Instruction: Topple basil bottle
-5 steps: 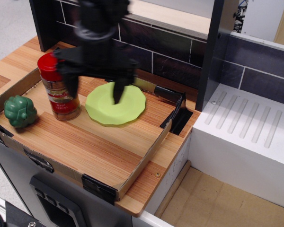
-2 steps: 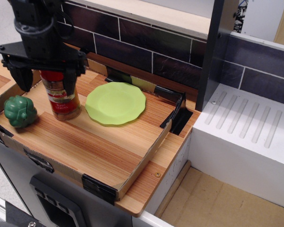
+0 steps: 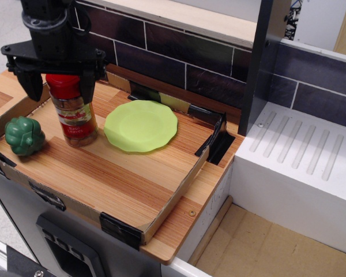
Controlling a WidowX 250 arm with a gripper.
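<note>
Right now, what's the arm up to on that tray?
The gripper hangs open over the basil bottle, one finger on each side of the red cap, apparently not clamping it. The bottle stands upright on the wooden tray, so it is not toppled yet. A green pepper toy sits to its left in the picture and a green plate to its right.

The tool (image 3: 59,88) moves from above the plate toward the counter's left edge, now straddling the basil bottle's cap (image 3: 63,86).

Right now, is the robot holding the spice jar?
No, nothing is held. The open gripper straddles the red cap of the upright basil bottle.
</note>
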